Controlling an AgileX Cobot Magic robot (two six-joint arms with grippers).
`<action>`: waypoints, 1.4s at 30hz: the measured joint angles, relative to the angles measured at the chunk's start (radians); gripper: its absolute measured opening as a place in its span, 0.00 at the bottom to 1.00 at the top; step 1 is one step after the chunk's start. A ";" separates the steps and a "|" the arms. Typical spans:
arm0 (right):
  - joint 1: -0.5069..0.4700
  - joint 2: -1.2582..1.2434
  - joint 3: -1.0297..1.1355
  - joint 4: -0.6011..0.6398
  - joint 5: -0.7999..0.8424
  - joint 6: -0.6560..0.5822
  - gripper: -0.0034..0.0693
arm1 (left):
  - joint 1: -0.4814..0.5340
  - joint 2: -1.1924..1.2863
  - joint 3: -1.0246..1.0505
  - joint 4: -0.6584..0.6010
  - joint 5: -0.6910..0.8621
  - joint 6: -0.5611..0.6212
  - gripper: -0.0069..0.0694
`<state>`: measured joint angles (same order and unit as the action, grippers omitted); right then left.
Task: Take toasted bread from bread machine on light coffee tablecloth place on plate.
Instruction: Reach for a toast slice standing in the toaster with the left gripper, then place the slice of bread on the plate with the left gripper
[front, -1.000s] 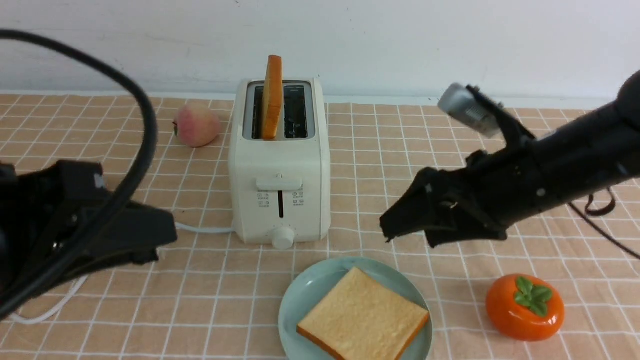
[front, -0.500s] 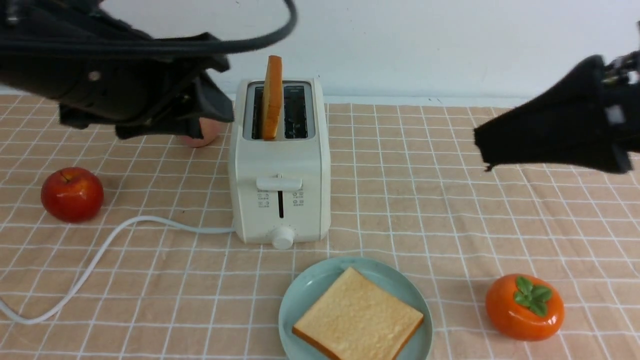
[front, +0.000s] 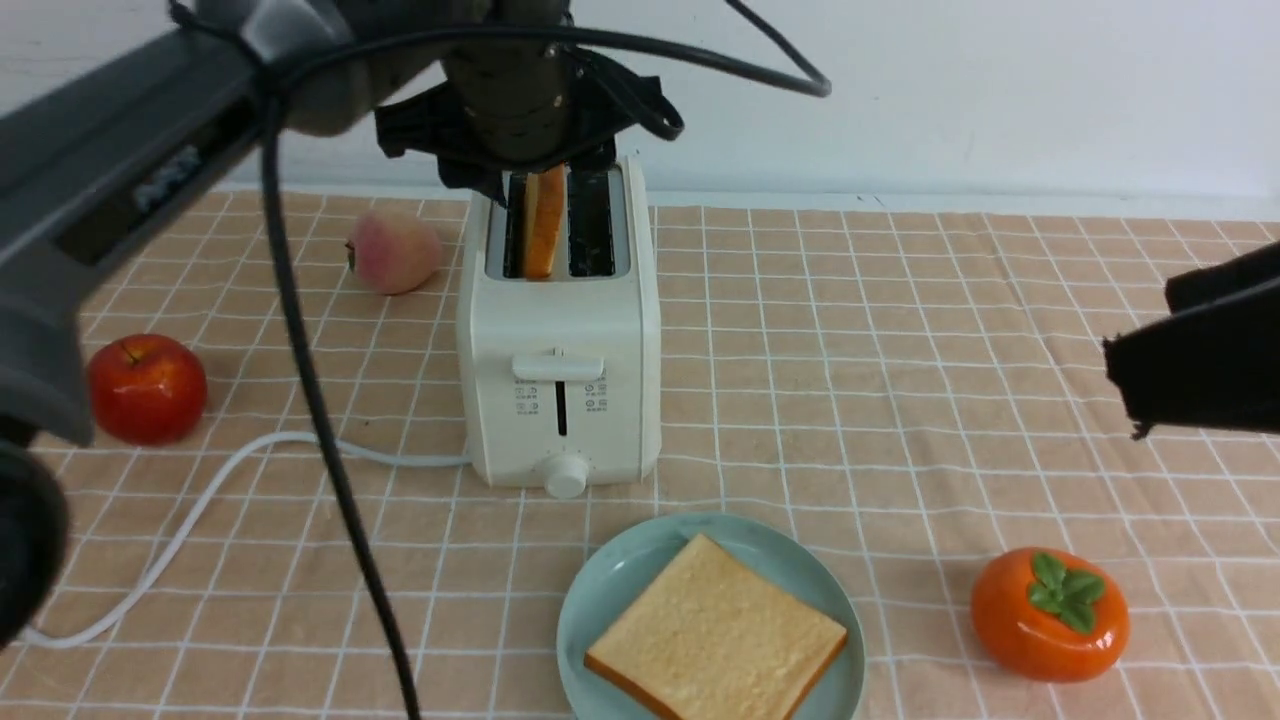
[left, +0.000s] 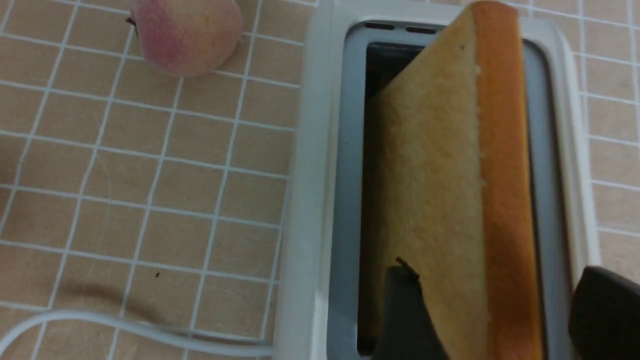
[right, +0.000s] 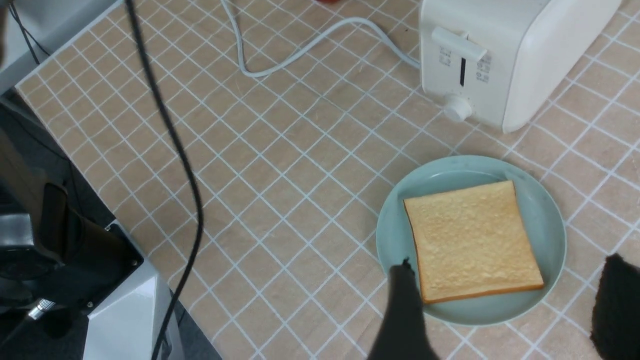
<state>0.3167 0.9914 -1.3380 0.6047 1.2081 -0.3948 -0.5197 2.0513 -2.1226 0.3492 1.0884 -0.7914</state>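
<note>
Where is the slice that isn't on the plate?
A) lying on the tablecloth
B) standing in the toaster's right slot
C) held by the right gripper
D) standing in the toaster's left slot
D: the toasted bread stands upright in the left slot of the bread machine; the right slot is empty.

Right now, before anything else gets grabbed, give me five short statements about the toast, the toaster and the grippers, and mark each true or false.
1. A toast slice lies flat on the plate. True.
2. Both slots of the toaster hold bread. False: only its left slot holds a standing slice; the other slot is empty.
3. The left gripper hangs over the toaster, open, with a finger on either side of the standing slice. True.
4. The right gripper carries toast. False: it is open and empty.
5. The persimmon sits on the plate. False: it rests on the tablecloth, apart from the plate.
</note>
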 joint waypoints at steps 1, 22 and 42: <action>0.000 0.000 0.000 0.000 0.000 0.000 0.70 | 0.001 0.030 -0.020 0.002 0.004 0.000 0.65; 0.000 0.000 0.001 -0.020 -0.043 0.000 0.70 | 0.004 -0.217 -0.150 0.012 0.164 0.266 0.23; 0.000 0.000 0.001 -0.029 -0.081 0.000 0.70 | 0.005 -0.871 0.915 -0.855 -0.096 0.736 0.23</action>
<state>0.3167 0.9909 -1.3370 0.5757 1.1272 -0.3948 -0.5149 1.1804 -1.2077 -0.5056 0.9919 -0.0558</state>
